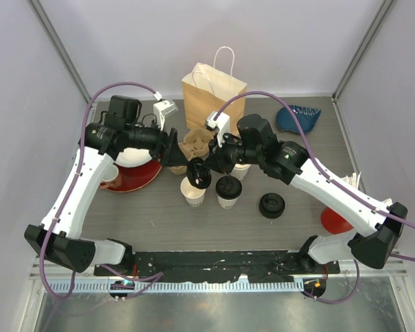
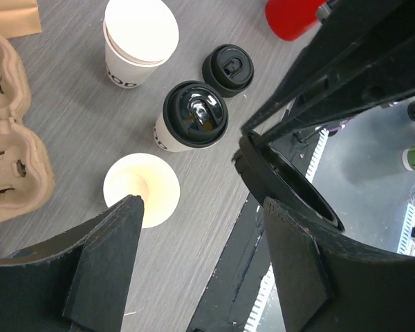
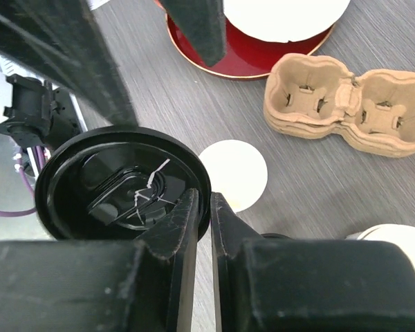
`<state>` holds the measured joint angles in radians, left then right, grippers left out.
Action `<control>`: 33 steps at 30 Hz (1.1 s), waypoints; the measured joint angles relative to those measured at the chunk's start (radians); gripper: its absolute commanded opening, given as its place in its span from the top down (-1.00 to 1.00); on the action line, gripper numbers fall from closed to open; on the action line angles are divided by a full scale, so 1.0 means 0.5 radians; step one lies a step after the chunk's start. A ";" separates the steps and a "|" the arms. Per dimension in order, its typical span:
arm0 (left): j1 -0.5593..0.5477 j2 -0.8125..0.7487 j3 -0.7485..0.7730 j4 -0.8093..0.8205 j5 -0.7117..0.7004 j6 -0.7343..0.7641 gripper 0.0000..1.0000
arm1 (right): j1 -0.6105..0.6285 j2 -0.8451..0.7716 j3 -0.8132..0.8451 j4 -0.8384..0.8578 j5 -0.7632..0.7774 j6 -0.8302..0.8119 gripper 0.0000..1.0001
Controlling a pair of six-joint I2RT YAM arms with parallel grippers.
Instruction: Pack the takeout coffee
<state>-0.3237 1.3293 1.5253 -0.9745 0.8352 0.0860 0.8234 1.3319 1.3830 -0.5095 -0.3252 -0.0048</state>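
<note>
A grey wood-grain desk [image 1: 159, 221] is shown. At its far edge a brown paper bag [image 1: 214, 93] is stood, with a cardboard cup carrier [image 1: 196, 146] just before it. An open white paper cup [image 1: 191, 197] and a lidded cup [image 1: 228, 195] are set side by side. A stack of black lids [image 1: 271, 205] is placed to the right, and a red plate [image 1: 142, 178] to the left.

A grey wood-grain table [image 1: 159, 221] stands enclosed by plain pale walls [image 1: 297, 41] on three sides.

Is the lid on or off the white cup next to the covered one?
Off. The white cup shows an open mouth, while the right hand pinches a black lid by its rim just beside it.
</note>
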 measured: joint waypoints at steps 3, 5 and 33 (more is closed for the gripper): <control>-0.009 0.000 0.027 -0.020 -0.005 -0.016 -0.53 | -0.002 0.016 0.000 -0.009 0.039 -0.010 0.98; -0.011 -0.006 0.036 -0.005 -0.032 -0.044 -0.54 | -0.002 0.021 0.000 -0.023 0.062 -0.014 0.98; -0.628 -0.163 0.401 -0.636 -1.009 1.948 -0.34 | -0.156 0.488 0.413 -0.321 0.086 0.276 0.98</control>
<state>-0.6376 1.2476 1.7256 -1.2926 0.3309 1.0599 0.7456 1.5757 1.5894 -0.6701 -0.2821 0.1333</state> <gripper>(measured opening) 0.681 0.123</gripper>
